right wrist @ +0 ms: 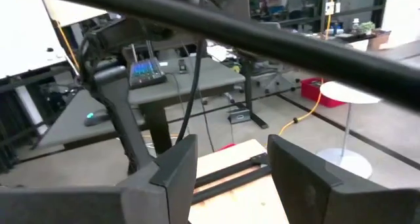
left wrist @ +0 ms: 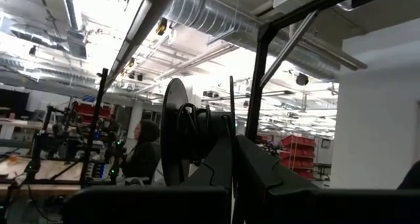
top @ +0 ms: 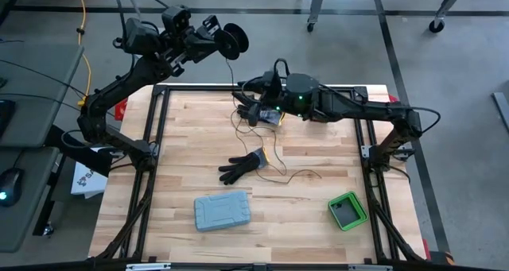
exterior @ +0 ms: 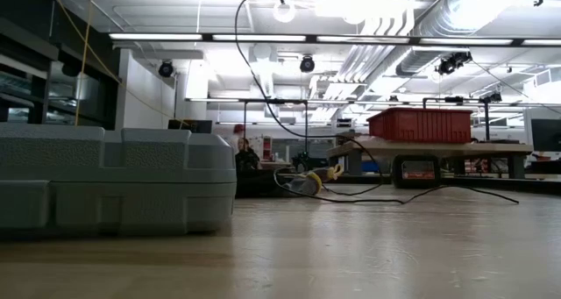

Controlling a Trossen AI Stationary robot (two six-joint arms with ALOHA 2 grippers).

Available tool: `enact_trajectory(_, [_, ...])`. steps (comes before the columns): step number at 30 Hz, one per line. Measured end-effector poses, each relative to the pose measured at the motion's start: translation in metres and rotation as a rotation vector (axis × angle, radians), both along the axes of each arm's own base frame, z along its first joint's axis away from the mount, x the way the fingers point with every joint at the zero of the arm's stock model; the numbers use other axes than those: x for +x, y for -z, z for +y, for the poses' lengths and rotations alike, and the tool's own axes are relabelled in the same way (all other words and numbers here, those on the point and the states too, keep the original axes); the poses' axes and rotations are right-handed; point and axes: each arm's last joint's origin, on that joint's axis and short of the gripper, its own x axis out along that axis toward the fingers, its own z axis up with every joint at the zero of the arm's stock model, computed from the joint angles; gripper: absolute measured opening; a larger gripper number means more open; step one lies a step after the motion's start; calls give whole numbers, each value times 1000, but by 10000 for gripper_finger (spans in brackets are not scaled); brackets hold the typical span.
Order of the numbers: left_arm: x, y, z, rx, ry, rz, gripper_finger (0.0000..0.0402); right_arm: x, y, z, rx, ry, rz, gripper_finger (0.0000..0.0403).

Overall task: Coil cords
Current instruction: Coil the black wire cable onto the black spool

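two end effectors, left end effector (top: 227, 39) raised, closed on a black spool (top: 234, 40), right end effector (top: 253, 112) open above the cord (top: 274, 164) on the surface (top: 318, 160)

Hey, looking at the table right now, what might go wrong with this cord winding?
The thin cord lies in loose squiggles over the black glove, so pulling may drag the glove along. The right gripper stands open over the strand, so nothing guides it. The left gripper, shut on the spool, holds it beyond the table edge.
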Motion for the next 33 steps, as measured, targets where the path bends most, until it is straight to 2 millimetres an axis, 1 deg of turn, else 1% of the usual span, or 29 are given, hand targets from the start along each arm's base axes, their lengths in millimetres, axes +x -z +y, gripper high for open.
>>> enact_trajectory(4, [0, 0, 0, 5, -4, -3, 0, 0, -2, 3, 8, -46, -19, 178])
enact_trajectory(6, [0, 0, 0, 4, -4, -2, 0, 0, -2, 3, -18, -43, -12, 178])
enact_trajectory(10, [0, 0, 0, 1, 1, 2, 0, -5, -5, 1, -110, 96, 24, 178])
enact_trajectory(12, [0, 0, 0, 3, 5, 5, 0, -11, -9, -3, -117, 157, 35, 178])
enact_trajectory(15, [0, 1, 0, 7, 5, 6, 0, -23, -17, -4, -120, 196, 43, 178])
enact_trajectory(17, [0, 1, 1, 10, 1, 6, 0, -31, -23, -5, -98, 183, 35, 177])
enact_trajectory(20, [-1, 1, 2, 9, -6, 5, 0, -37, -30, -5, -20, 49, -22, 173])
enact_trajectory(23, [-1, 0, 2, 18, -16, -2, 0, -37, -32, -3, 20, -34, -50, 167])
enact_trajectory(26, [-1, 0, 3, 19, -20, -5, 0, -28, -24, 0, 25, -48, -28, 163])
enact_trajectory(29, [-1, 0, 3, 17, -22, -6, 0, -17, -14, 0, 28, -47, -6, 161])
enact_trajectory(33, [-1, 1, 3, 10, -25, -3, 0, -8, -5, -1, 34, -46, 18, 161])
